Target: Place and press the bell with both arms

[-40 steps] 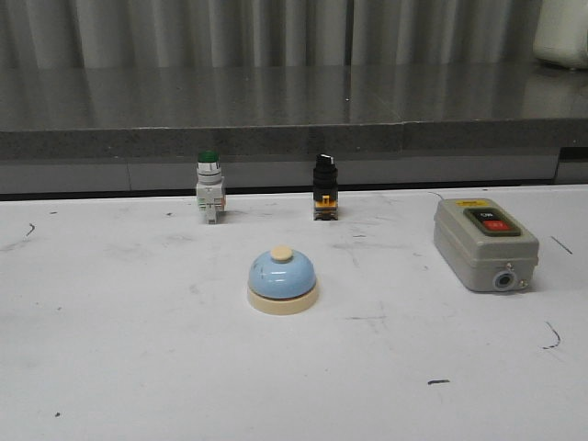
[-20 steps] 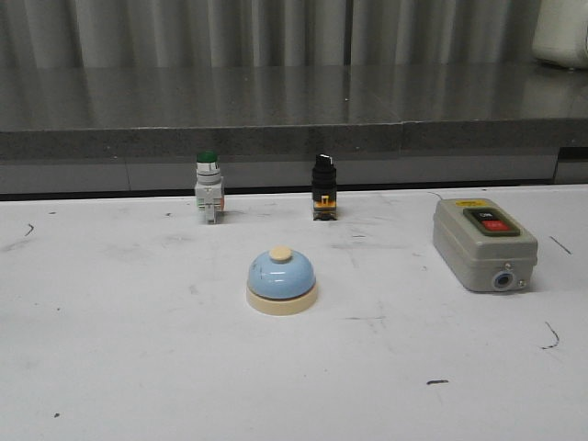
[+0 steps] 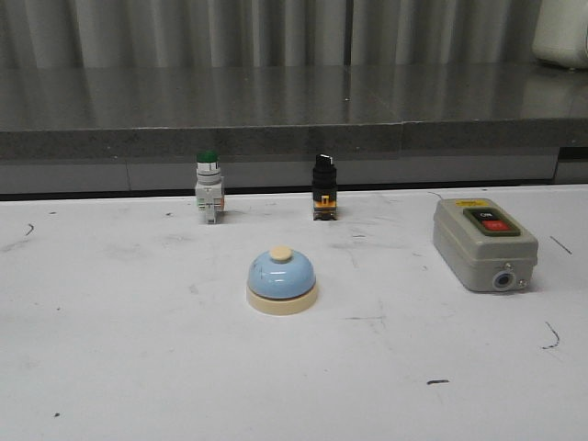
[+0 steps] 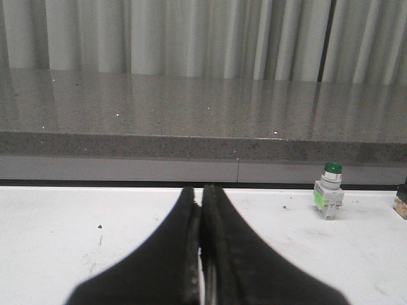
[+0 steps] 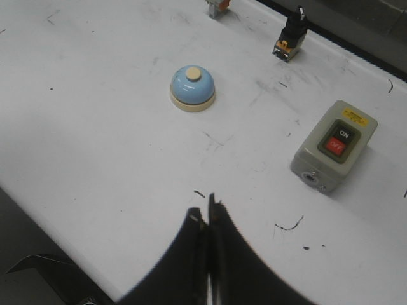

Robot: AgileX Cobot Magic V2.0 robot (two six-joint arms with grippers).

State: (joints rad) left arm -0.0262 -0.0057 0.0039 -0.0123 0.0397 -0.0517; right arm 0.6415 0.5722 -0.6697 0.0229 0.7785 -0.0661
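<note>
The light-blue bell [image 3: 282,280] with a cream base and cream top button stands upright on the white table, near the middle. It also shows in the right wrist view [image 5: 192,88]. Neither arm shows in the front view. My left gripper [image 4: 201,194] is shut and empty, low over the table's left part; the bell is out of its view. My right gripper [image 5: 207,213] is shut and empty, above the table's near edge, well short of the bell.
A grey switch box [image 3: 484,243] with red and black buttons lies at the right, also in the right wrist view [image 5: 334,145]. A green-capped push button [image 3: 209,186] and a black selector switch [image 3: 323,186] stand at the back. A grey ledge [image 3: 294,138] runs behind the table.
</note>
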